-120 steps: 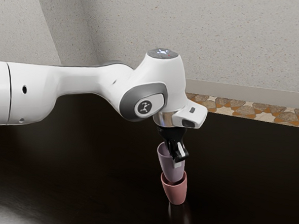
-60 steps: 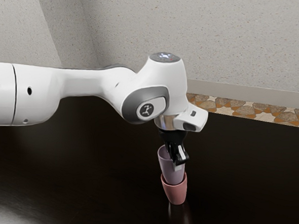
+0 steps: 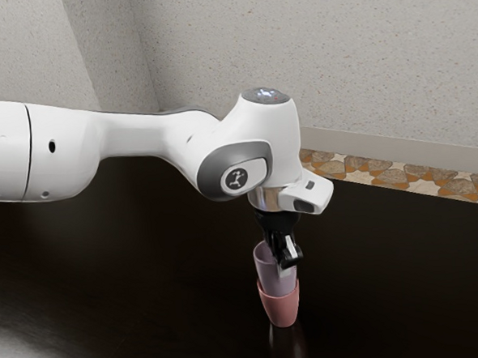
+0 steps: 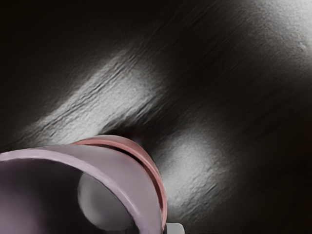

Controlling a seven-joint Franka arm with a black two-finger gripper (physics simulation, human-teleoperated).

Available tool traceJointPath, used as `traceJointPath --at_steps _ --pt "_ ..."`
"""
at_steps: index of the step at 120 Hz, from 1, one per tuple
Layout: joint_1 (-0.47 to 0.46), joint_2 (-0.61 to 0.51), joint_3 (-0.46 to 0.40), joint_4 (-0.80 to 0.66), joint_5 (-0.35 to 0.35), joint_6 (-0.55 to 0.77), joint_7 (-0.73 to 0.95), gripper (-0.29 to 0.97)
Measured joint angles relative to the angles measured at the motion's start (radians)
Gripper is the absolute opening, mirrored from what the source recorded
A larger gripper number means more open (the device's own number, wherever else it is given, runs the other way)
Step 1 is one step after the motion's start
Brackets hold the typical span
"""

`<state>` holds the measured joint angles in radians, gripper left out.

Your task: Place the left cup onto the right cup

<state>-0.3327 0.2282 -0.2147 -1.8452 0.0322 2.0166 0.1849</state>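
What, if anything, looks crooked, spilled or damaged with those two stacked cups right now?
Nothing stands out. The purple cup sits roughly upright, nested in the pink cup on the dark table, with the gripper pinching its rim. No spill, crack or tipping shows.

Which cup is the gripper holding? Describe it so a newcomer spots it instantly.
On the dark wooden table, look under the black gripper. Two cups stand nested there; the lilac plastic cup is the upper one, sitting inside the reddish-pink cup.
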Motion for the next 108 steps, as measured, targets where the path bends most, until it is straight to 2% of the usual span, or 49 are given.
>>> traceJointPath --at_steps 24,61,81,108 --pt "0.000 0.003 0.000 0.001 -0.005 0.000 0.000 0.14" --pt "-0.006 0.003 0.000 0.000 -0.006 0.005 0.002 0.51" --pt "-0.006 0.000 0.000 0.000 -0.007 0.007 0.001 0.60" --pt "-0.006 -0.009 0.000 -0.001 -0.008 0.007 0.001 0.65"
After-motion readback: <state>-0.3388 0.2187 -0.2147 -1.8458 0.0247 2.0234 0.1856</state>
